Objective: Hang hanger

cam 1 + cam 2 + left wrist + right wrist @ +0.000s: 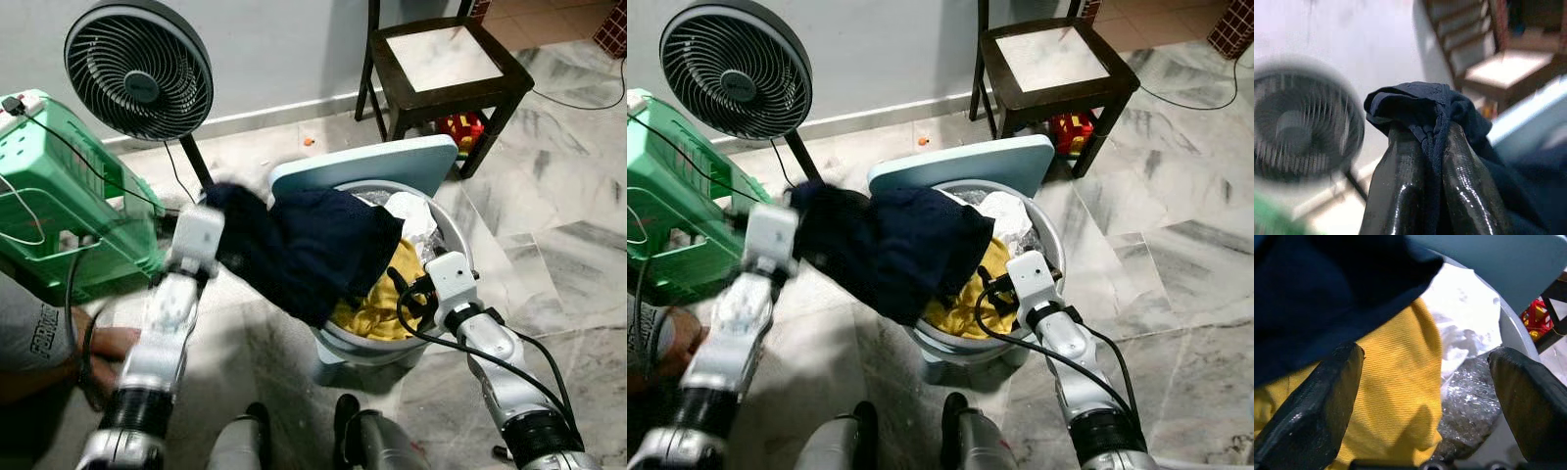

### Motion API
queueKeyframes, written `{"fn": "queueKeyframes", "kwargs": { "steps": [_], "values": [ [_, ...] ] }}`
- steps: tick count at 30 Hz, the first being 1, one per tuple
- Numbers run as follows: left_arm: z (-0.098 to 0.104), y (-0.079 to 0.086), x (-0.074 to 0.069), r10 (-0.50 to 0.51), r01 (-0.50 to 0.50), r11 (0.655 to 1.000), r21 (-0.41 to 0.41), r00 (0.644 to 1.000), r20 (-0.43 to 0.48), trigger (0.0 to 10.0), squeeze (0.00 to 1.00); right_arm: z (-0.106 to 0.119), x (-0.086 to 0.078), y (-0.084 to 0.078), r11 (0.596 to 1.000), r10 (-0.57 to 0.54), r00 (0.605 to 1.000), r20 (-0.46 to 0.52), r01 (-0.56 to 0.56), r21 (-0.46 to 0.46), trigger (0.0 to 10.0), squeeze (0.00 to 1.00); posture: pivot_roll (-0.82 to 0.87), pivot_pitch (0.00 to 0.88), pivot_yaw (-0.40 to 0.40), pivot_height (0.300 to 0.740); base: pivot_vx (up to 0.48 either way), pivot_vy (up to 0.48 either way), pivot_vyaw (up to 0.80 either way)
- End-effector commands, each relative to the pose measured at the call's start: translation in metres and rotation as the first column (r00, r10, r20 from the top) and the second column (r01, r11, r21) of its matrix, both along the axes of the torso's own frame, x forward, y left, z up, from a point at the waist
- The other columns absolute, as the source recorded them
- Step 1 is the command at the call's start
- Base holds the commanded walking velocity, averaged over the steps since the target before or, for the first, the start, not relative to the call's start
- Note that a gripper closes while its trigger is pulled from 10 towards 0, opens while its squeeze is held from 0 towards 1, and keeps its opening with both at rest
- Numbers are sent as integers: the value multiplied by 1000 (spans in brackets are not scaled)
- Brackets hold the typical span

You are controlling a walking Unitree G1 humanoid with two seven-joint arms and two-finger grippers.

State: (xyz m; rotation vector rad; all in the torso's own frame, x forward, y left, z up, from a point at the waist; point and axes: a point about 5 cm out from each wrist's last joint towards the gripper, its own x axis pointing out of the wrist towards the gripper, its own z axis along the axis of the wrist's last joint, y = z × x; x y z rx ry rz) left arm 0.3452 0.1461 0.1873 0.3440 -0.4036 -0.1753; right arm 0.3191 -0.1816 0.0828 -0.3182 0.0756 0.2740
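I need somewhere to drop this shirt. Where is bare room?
The stool top is bare. So is the marble floor right of the bucket. It is crowded in the bucket and around the green basket and fan.

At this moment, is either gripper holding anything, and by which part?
The left gripper is shut on the dark navy garment, pinching a bunched hem edge. The right gripper is open over the yellow cloth, holding nothing.

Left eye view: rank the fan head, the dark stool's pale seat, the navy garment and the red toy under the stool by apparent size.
1. Navy garment, pinched in the left gripper
2. Fan head, close behind the garment, so this order is unsure
3. Stool seat
4. Red toy, by far the smallest
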Motion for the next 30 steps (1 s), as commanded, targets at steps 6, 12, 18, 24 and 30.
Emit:
{"fn": "queueKeyframes", "kwargs": {
  "steps": [6, 12, 18, 24, 30],
  "values": [
    [-24, 3, 1, 15, -9, 997, 77, 996, -87, 0, 0, -7, -9, -12, 999, -30, 999, -32, 31, 21, 10000, 0, 80, 301, 10, 740, 0, 0, 0],
    [-30, 5, 10, 19, -7, 996, 84, 990, -141, 0, 0, -10, -12, -8, 999, -29, 999, -34, 30, 25, 10000, 0, 81, 304, 10, 740, 0, 0, 0],
    [-14, -1, 26, -24, 41, 992, 117, 989, -146, 0, 0, -10, -11, -3, 999, -20, 999, -31, 21, 33, 10000, 0, 79, 309, 8, 740, 0, 0, 0],
    [9, 1, 40, -23, 38, 991, 132, 994, -108, 0, 0, -10, -13, -4, 999, -24, 999, -28, 25, 34, 10000, 0, 69, 313, 10, 740, 0, 0, 0],
    [25, -25, 43, -208, 216, 973, 79, 973, -96, 0, 0, -8, -16, -6, 998, -55, 998, 6, 55, 41, 10000, 0, 60, 316, 16, 740, 0, 0, 0]
  ]
}}
